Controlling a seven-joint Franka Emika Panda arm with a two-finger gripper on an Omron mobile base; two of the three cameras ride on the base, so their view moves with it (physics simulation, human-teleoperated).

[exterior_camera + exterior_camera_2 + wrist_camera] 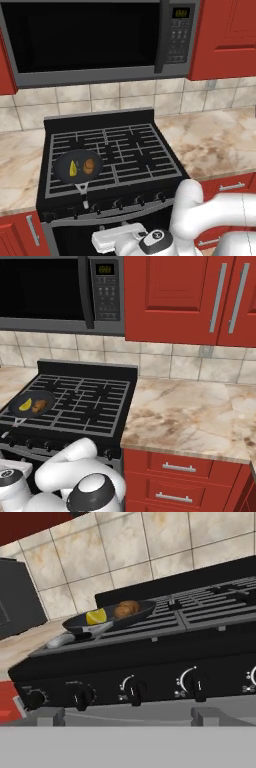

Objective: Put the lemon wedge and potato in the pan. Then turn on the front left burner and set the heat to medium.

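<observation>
Red cabinets, a beige tiled backsplash and marble-patterned counters frame the black stovetop [112, 150], with a microwave [100, 40] mounted above it. On the front left burner [80, 175], near the stove's front left corner, the pan [78, 166] is seated, its handle pointing toward the front edge. Inside it the lemon wedge [73, 168] and the potato [89, 166] are seen side by side, so the loading part of the task is judged done. What is left is the burner: the row of control knobs [135, 690] along the stove's front panel is faced in the hand view, and none is touched yet. The gripper [128, 716] is held low before that panel, jaws spread fully wide, with nothing grasped and nothing between the fingertips [50, 716].
</observation>
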